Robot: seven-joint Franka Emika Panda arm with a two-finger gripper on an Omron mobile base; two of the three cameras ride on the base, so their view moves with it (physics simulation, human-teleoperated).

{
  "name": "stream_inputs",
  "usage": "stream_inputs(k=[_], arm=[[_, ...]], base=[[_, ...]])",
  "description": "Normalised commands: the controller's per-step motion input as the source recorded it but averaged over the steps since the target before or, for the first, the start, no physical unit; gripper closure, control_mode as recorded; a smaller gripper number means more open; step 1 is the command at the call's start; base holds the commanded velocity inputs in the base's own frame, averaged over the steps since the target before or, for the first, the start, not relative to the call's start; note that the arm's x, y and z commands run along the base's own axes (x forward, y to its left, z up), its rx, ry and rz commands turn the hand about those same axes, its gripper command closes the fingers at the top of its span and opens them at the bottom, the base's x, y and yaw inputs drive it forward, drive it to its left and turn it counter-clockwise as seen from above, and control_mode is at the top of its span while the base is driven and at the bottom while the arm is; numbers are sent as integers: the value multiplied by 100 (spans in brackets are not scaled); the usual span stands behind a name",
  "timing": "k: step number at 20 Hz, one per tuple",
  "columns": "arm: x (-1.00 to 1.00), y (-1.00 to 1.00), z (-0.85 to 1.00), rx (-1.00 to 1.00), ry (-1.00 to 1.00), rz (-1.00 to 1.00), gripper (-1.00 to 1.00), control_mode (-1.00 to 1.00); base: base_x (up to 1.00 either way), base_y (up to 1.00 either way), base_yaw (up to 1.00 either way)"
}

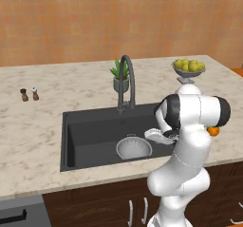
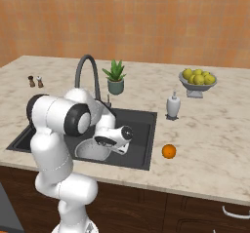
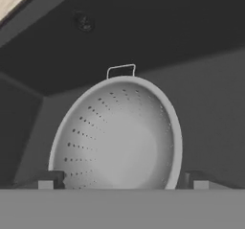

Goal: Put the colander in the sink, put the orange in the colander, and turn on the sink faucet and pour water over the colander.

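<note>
Marble-patterned countertop (image 1: 38,140) runs the width of the kitchen, and the black sink (image 1: 90,131) is set into it with its long axis along the counter's front edge. Behind the basin, the dark gooseneck sink faucet (image 1: 127,81) rises upright, its arched spout curving over toward the basin. On the sink floor, near the front wall, the colander (image 1: 134,147) sits upright with its open mouth facing up; it is round, with no long axis, and in the hand view a small wire handle (image 3: 121,70) sticks out from its far rim. The gripper (image 3: 124,181) hangs just above the colander's near rim with its two fingertips (image 3: 48,180) spread wide on either side of the bowl, gripping nothing. A footed bowl of yellow-green fruit (image 2: 197,81) stands at the counter's right end, a potted plant (image 2: 115,78) beside the faucet, and a white soap dispenser (image 2: 173,105) right of the sink. The orange (image 2: 169,151) lies on the counter just right of the sink's front corner, apart from the colander. Two small shakers (image 1: 29,94) stand far left.
</note>
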Motion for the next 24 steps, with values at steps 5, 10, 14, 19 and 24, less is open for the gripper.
stream_inputs(k=[5, 10, 14, 19, 24], arm=[[0, -13, 100, 1, 10, -1, -100, -100], [-4, -52, 92, -9, 8, 0, -100, -100], [-30, -54, 87, -13, 1, 0, -100, -100], [-50, -54, 51, -18, 0, 0, -100, -100], [-66, -51, 28, -24, 1, -12, -100, -100]], base=[[0, 0, 0], [0, 0, 0], [0, 0, 0], [0, 0, 0], [0, 0, 0]])
